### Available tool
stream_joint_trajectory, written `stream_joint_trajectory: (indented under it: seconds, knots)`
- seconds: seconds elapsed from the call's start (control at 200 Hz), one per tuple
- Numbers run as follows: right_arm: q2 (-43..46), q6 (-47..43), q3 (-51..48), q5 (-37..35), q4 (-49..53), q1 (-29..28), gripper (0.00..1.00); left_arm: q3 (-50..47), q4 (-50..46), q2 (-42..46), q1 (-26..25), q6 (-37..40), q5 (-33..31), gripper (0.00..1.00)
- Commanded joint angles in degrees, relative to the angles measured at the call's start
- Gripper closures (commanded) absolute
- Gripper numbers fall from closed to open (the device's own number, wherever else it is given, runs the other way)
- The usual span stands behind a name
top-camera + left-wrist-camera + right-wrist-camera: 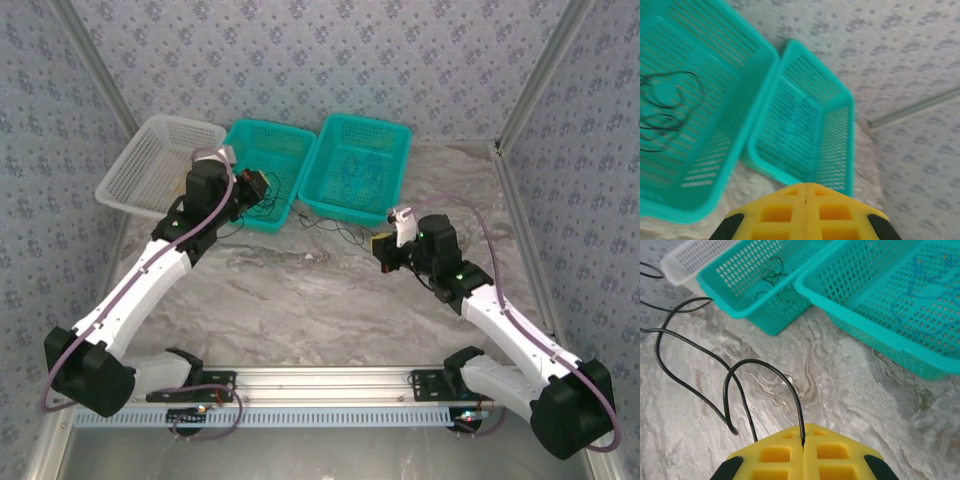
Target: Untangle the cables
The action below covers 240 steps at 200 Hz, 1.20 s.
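The right gripper (803, 427) is closed on a black cable (762, 360), which is pinched at the seam between the yellow fingers (775, 452). From there the wire arches up and drops onto the marble table (850, 375). More black loops are spread across the table to the left, towards the white basket (690, 252). In the top view this gripper is held well above the table, just in front of the 2 teal baskets.

The left gripper (252, 186) is poised above the middle teal basket (270, 127). In its wrist view the fingers are pressed together. No strand can be made out between them, so it cannot be told whether a thin wire is caught there.

Some sorting appears to be done. A black coil (771, 274) lies inside the middle basket, and a blue cable (920, 295) is spread over the floor of the right teal basket (370, 122).

The step in hand is judged to be the freeing of the black cable lying on the table, with the task well along but not finished. A slow, steady draw away from the loose loops is called for next, so that they are opened rather than tightened. The trailing wire should be kept clear of the basket rims, where a snag could drag a basket along.
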<state>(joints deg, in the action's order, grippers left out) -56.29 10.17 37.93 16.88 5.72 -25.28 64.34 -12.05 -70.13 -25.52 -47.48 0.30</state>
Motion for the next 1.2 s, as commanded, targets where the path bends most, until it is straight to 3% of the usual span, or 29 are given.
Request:
stream_joint_trajectory:
  seconds: [0.0, 0.135, 0.26, 0.32, 0.525, 0.705, 0.815, 0.904, 0.999, 1.079, 1.194]
  knots:
    - [0.31, -0.13, 1.66, -4.14, 5.41, 1.63, 1.0, 1.09, -8.73, 1.2, -0.06, 4.39, -11.97, 1.0]
    - [1.59, 1.94, 0.34, -5.42, 5.13, 3.84, 1.0, 2.13, -13.22, 2.39, -0.06, 5.85, -20.06, 1.0]
    - [1.87, 4.1, 1.11, -13.65, 10.6, 6.68, 1.0, 2.69, -17.94, 4.92, 0.11, 6.19, -30.41, 1.0]
    - [2.19, 5.73, 0.8, -14.5, 12.44, 9.36, 1.0, 1.67, -17.4, 7.12, 0.53, 6.8, -31.99, 1.0]
    - [3.17, 0.73, -0.07, 3.28, 9.31, 12.22, 1.0, -2.27, -9.5, 12.79, 4.27, 9.96, -21.15, 1.0]
    - [3.56, -6.59, 1.73, 5.89, 13.65, 11.85, 1.0, 0.75, -11.09, 14.17, 12.91, 10.29, -17.31, 1.0]
    - [2.82, -5.56, 0.59, 16.79, 9.53, 10.92, 1.0, 1.88, -8.6, 13.76, 14.92, 11.59, -6.72, 1.0]
    - [1.35, -1.28, -0.88, 15.46, 3.53, 7.99, 1.0, 0.97, -4.47, 11.75, 14.58, 7.49, 3.64, 1.0]
    - [-0.89, 5.48, -3.34, 13.31, -4.41, 7.09, 1.0, -0.91, -0.15, 8.8, 12.54, 1.67, 10.15, 1.0]
    - [-4.23, 8.8, -3.03, 9.7, -3.8, 7.09, 0.82, -1.76, 0.76, 6.27, 8.55, -0.43, 9.79, 1.0]
    - [-6.89, 11.32, -3.51, 3.62, 0.4, 6.67, 0.56, -1.68, -4.33, 2.42, 3.1, -2.23, 3.12, 1.0]
